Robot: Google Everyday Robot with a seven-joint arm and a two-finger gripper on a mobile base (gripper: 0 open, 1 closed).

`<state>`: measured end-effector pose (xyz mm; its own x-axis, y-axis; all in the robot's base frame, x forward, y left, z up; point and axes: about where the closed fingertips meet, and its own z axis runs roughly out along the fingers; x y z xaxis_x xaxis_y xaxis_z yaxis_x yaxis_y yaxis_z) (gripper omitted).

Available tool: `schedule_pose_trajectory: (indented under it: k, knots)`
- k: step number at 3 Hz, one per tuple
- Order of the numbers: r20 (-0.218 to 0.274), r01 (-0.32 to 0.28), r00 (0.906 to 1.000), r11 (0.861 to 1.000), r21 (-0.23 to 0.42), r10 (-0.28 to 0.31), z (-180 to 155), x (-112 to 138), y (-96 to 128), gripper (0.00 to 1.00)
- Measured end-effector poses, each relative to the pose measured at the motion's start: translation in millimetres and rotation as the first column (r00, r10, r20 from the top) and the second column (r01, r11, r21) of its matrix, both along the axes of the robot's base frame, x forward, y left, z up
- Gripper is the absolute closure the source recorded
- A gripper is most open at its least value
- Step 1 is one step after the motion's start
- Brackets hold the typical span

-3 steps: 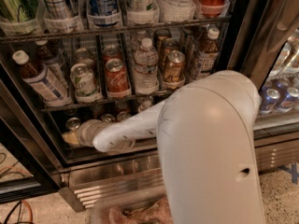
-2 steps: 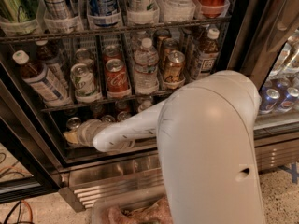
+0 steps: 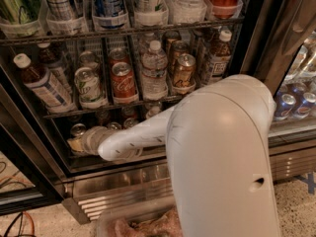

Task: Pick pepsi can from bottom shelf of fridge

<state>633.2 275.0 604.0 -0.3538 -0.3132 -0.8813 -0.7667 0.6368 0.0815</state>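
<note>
The fridge [image 3: 256, 38] stands open, with wire racks of drinks. My white arm reaches down-left into the bottom shelf [image 3: 64, 154]. My gripper [image 3: 75, 143] is at the shelf's left end, low between the lanes, largely hidden by its own wrist. Just behind it stand silver can tops [image 3: 78, 130], [image 3: 114, 126]; their bodies are hidden, so I cannot tell which is the pepsi can. On the shelf above stand a red cola can [image 3: 123, 83] and a gold-brown can [image 3: 183, 70].
A ribbed steel grille [image 3: 123, 194] runs below the shelf. The rack above holds a water bottle [image 3: 154, 70], a green-white can [image 3: 88, 87] and brown bottles [image 3: 42, 83]. Blue cans [image 3: 285, 105] sit in the neighbouring cooler at right. My arm's bulk fills the lower right.
</note>
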Motion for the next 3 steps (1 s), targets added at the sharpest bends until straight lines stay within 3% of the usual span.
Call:
schedule_pose_trajectory:
  k: [3]
  knots:
    - [-0.026,-0.061,0.9976,0.995,0.08,0.063,16.8,-23.5,1.8,1.0]
